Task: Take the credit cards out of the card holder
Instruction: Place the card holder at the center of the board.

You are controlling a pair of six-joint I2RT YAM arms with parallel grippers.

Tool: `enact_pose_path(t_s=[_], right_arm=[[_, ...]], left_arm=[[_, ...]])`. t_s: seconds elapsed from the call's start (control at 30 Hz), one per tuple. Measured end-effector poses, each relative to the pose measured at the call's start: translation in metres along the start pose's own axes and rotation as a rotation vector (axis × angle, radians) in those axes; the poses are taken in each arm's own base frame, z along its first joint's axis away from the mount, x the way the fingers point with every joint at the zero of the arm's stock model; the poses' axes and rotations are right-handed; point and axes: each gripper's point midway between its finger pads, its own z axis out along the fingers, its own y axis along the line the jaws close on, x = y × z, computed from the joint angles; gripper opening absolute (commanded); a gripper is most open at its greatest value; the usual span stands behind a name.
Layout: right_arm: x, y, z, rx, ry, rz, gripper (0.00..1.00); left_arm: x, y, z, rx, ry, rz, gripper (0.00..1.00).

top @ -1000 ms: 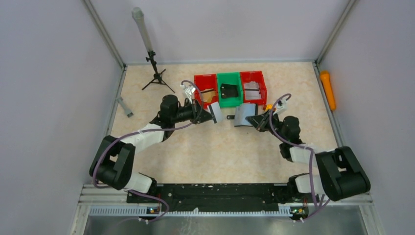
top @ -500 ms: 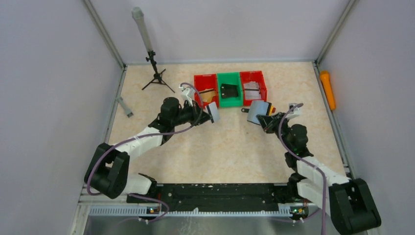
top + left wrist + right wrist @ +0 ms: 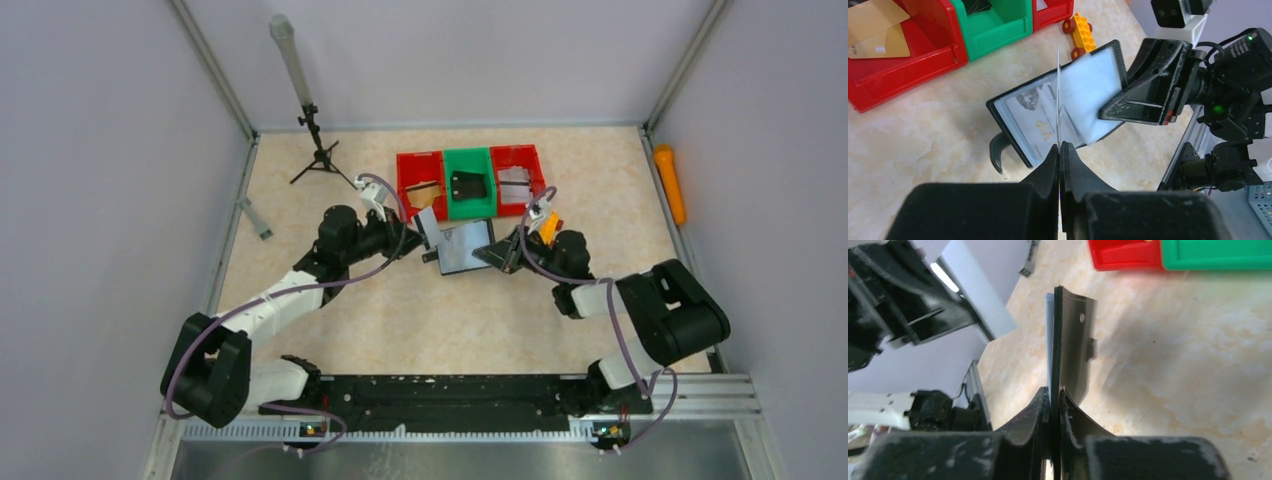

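The card holder [image 3: 462, 245] is open near the table's middle, with its pale grey-blue inside facing up. In the left wrist view it [image 3: 1030, 112] shows a card in a clear sleeve and its closing tab at the lower left. My right gripper [image 3: 500, 257] is shut on the holder's right edge; in the right wrist view the jaws [image 3: 1054, 390] pinch the black cover [image 3: 1073, 355], seen edge-on. My left gripper [image 3: 418, 230] is shut on a thin pale credit card [image 3: 428, 222], seen edge-on [image 3: 1058, 90] just above the open holder.
Three bins stand behind the holder: a red one [image 3: 420, 157] with gold cards, a green one [image 3: 468, 152] with flat black cards [image 3: 467, 184], and a red one [image 3: 515, 150] with pale cards. A yellow toy brick [image 3: 1083, 30] lies by the right gripper. A tripod [image 3: 318, 150] stands at the back left and an orange object [image 3: 670, 183] by the right wall.
My right gripper swung the holder out to the right, then back left towards the left gripper, where it now lies open. My left gripper kept the card and shifted slightly left.
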Motion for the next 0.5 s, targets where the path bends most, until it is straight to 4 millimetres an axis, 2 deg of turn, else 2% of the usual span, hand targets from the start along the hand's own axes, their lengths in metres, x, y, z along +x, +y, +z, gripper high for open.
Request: enact_pose_path(t_s=[0.13, 0.2, 0.27, 0.37, 0.5], right_arm=[[-0.001, -0.026, 0.008, 0.128, 0.032, 0.016, 0.55], [-0.005, -0.044, 0.008, 0.238, 0.033, 0.013, 0.66], [-0.008, -0.059, 0.001, 0.343, 0.028, 0.004, 0.72], [-0.012, -0.075, -0.014, 0.475, 0.008, -0.020, 0.73], [-0.032, -0.077, -0.031, 0.573, -0.067, -0.076, 0.73]], left_arm=[[0.000, -0.001, 0.000, 0.003, 0.001, 0.000, 0.00], [0.000, -0.001, 0.000, 0.004, 0.001, 0.000, 0.00], [0.001, -0.001, 0.000, 0.008, 0.004, 0.000, 0.00], [0.002, -0.003, 0.000, 0.020, 0.010, -0.001, 0.00], [0.003, -0.008, 0.001, 0.048, 0.016, -0.003, 0.00]])
